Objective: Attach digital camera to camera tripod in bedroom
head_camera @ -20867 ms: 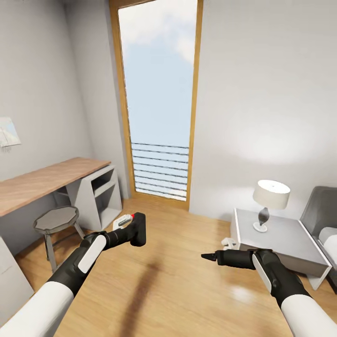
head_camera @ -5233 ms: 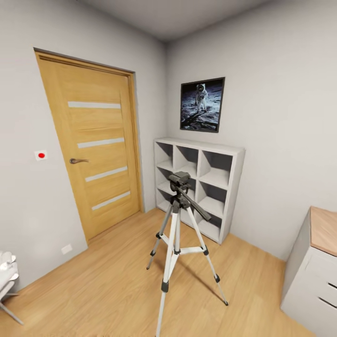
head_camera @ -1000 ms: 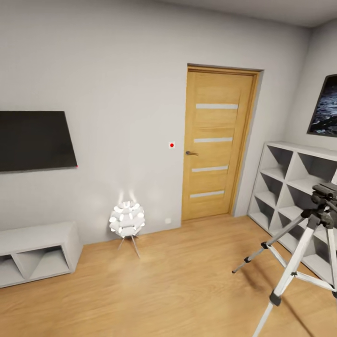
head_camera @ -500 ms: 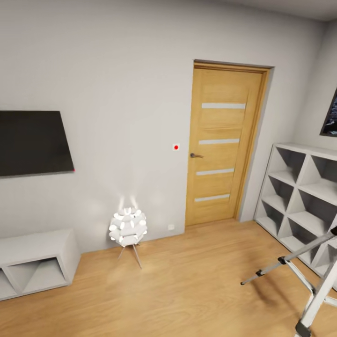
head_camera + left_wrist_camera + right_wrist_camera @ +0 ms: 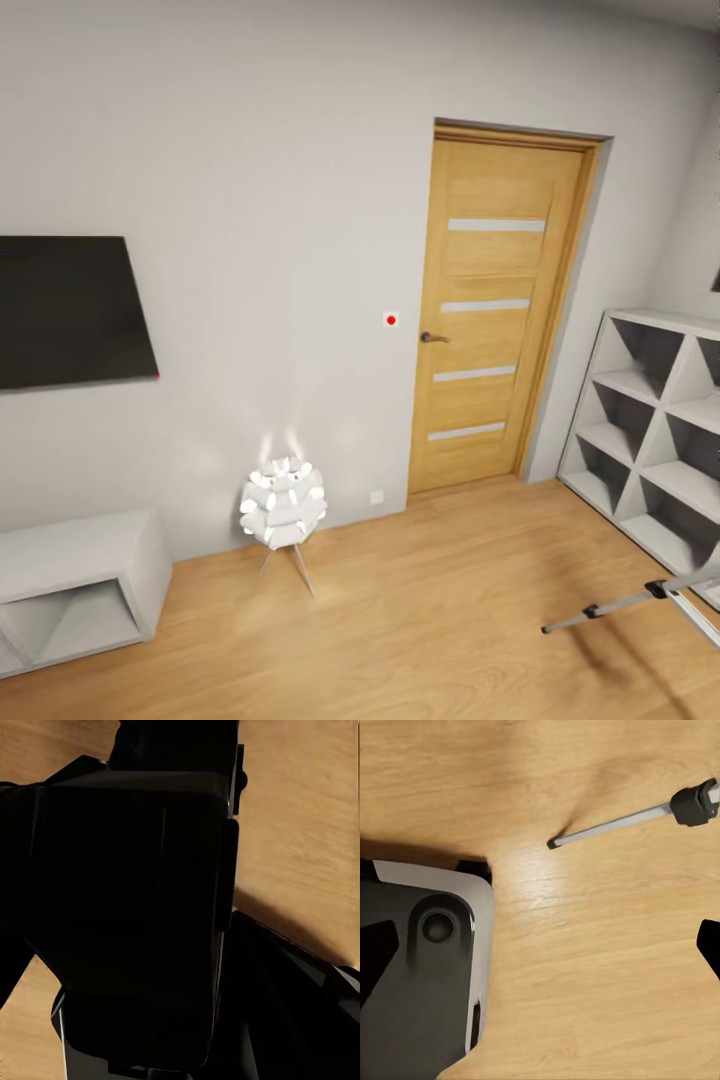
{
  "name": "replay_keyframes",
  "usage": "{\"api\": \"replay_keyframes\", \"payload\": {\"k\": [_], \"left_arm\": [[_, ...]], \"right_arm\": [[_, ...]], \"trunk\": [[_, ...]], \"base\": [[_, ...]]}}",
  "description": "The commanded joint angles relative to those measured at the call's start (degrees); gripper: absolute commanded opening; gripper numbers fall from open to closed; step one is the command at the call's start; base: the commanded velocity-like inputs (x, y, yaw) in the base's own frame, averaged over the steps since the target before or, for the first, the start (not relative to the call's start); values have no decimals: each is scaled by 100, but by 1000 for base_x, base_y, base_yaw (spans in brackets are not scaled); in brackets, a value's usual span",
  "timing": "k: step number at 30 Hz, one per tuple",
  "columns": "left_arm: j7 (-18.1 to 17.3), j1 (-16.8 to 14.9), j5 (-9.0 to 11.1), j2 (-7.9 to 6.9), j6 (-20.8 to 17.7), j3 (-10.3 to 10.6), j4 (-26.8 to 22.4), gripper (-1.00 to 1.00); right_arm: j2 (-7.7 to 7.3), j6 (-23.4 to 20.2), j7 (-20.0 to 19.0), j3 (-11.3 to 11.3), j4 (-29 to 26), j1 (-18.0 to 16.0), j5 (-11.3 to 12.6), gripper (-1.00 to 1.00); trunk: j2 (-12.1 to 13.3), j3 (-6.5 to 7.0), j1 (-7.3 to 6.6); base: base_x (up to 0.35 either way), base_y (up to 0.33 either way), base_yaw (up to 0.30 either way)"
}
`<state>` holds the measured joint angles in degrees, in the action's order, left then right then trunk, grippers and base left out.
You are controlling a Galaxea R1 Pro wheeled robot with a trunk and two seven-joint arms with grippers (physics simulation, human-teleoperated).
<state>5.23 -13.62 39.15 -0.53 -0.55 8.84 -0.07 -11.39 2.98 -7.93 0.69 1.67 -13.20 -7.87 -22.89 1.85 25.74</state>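
Though looking straight along the left end effector, cannot tell its grip: meets just a black boxy mass [image 5: 135, 907] hard against the lens, fingers and any load merged in one dark shape, with light wood floor [image 5: 300, 817] behind. Cannot tell whether that mass is the digital camera. Can tell the right end effector's spread, wide open: catches two dark fingertips, one at each side edge of the frame, over the same floor. Finds, apart from those fingertips, one silver leg of the camera tripod [image 5: 615, 821], with a black joint [image 5: 694, 804] further up it. Shows a grey-and-black part of the robot's body [image 5: 424, 967] across from it.

From the head, picks up the tripod leg [image 5: 620, 603] low at the right, foot on the floor, near a white cube shelf [image 5: 660, 430]. Further left, takes in a closed wooden door [image 5: 495, 310] with a dark handle [image 5: 432, 338], a red-dotted wall switch [image 5: 391, 320], a glowing white floor lamp [image 5: 283, 503], a low white cabinet [image 5: 80, 580] and a dark wall screen [image 5: 70, 310] on the pale grey wall.
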Motion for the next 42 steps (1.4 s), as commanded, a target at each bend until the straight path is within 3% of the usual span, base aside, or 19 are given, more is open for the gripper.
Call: {"api": "replay_keyframes", "payload": {"k": [1, 35, 42], "left_arm": [[5, -1, 31, 0, -6, 50, -1, -100], [5, 0, 23, 9, -5, 57, -2, -100], [5, 0, 23, 9, 2, 57, -2, -100]], "right_arm": [[-1, 30, -7, 11, 18, -5, -49, 100], [4, 41, 2, 21, 23, -7, -31, 100], [0, 44, 6, 20, 26, -5, -15, 100]], "trunk": [[-3, -2, 5], [-3, -2, 5], [-3, -2, 5]], "base": [[283, 246, -182], [238, 274, -243], [79, 115, -252]]}}
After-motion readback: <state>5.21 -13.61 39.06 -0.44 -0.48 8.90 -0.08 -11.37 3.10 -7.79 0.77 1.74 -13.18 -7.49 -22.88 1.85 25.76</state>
